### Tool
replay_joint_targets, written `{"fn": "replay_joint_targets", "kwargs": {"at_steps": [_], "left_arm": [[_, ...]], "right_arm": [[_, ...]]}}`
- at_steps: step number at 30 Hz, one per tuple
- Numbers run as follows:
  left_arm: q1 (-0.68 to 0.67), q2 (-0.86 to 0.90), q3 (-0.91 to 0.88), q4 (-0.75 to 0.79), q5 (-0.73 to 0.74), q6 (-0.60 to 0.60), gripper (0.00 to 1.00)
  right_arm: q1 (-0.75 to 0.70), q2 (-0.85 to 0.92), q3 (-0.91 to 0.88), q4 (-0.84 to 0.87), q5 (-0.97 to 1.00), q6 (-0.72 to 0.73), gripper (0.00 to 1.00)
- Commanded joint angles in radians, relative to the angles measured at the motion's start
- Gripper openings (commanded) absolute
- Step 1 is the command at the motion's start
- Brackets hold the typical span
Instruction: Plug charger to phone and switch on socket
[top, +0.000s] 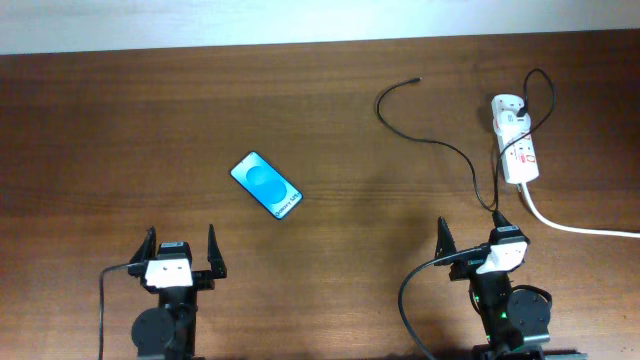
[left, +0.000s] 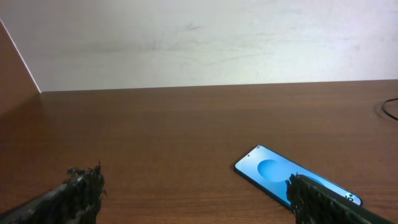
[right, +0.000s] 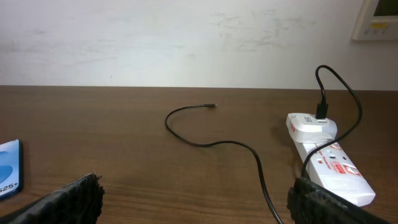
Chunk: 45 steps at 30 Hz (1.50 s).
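Both arms at the near edge of the table (top: 340, 250); left gripper (top: 181, 252) and right gripper (top: 470, 235) each with fingers spread apart, holding nothing. The phone (top: 265, 185) lies flat and diagonal ahead of the left gripper, screen up; probably rigid, smooth and slippery, best pinched across its long edges. The charger (top: 445, 147) snakes from the white adapter (top: 508, 105) to its free plug tip (top: 417, 79), well apart from the phone; likely light and limp, so the hold belongs just behind the tip. No containers present; the socket (top: 520, 155) holds only the adapter, at its far end.
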Motion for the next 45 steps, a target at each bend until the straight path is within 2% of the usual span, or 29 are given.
{"fn": "replay_joint_targets", "kwargs": {"at_steps": [1,16,20,22,26,28,30,32,36,39,41,43,45], "left_arm": [[0.002,-0.005,-0.007,0.002,-0.014,0.019,0.99],[0.001,-0.004,-0.007,0.004,-0.014,0.019,0.99],[0.001,-0.004,-0.006,0.024,0.090,0.018,0.99],[0.001,-0.004,0.001,0.029,0.153,-0.038,0.99],[0.001,-0.003,0.058,0.006,0.177,-0.172,0.99],[0.001,0.017,0.147,-0.090,0.177,-0.229,0.99],[0.001,0.063,0.249,-0.186,0.180,-0.230,0.99],[0.001,0.165,0.387,-0.259,0.180,-0.229,0.99],[-0.002,0.412,0.580,-0.267,0.237,-0.248,0.99],[-0.002,0.669,0.749,-0.323,0.267,-0.392,0.99],[-0.017,0.885,0.903,-0.418,0.275,-0.478,0.99],[-0.056,1.026,1.019,-0.503,0.274,-0.484,0.99],[-0.145,1.271,1.242,-0.643,0.251,-0.483,0.99]], "right_arm": [[0.008,-0.011,-0.005,-0.007,0.009,-0.007,0.98],[0.008,-0.011,-0.005,-0.007,0.008,-0.007,0.98],[0.008,-0.011,-0.005,-0.007,0.008,-0.007,0.98],[0.008,-0.011,-0.005,-0.007,0.008,-0.007,0.98],[0.008,-0.011,-0.005,-0.007,0.009,-0.007,0.98],[0.008,-0.011,-0.005,-0.007,0.008,-0.007,0.98],[0.008,-0.011,-0.005,-0.007,0.008,-0.007,0.98],[0.008,-0.011,-0.005,-0.007,0.008,-0.007,0.98],[0.008,-0.011,-0.005,-0.007,0.009,-0.007,0.98],[0.008,-0.011,-0.005,-0.007,0.009,-0.007,0.98],[0.008,-0.011,-0.005,-0.007,0.009,-0.007,0.98],[0.008,-0.011,-0.005,-0.007,0.008,-0.007,0.98],[0.008,-0.011,-0.005,-0.007,0.008,-0.007,0.98]]}}
